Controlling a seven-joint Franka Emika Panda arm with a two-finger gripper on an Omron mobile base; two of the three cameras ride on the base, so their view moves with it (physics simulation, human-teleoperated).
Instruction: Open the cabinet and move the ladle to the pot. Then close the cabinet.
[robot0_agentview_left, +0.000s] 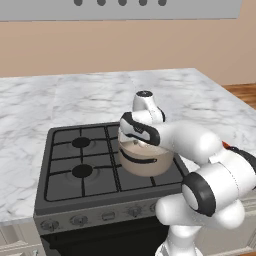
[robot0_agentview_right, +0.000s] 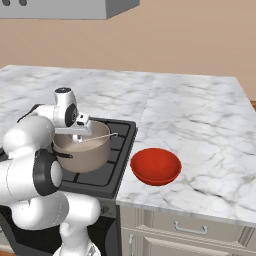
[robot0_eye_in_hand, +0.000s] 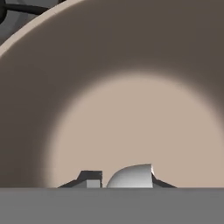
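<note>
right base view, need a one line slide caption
White arm's end effector lowered over the beige pot on the stove, red bowl beside it on marble counter.

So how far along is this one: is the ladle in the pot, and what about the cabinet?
Looks done: the ladle is out of the cabinet and over at the stove. In hand: the jaws are shut on it, lowered inside the pot, with its thin handle sticking out over the rim. Left: let go of the ladle, lift clear, then close the cabinet. Its doors cannot be judged from here.
</note>
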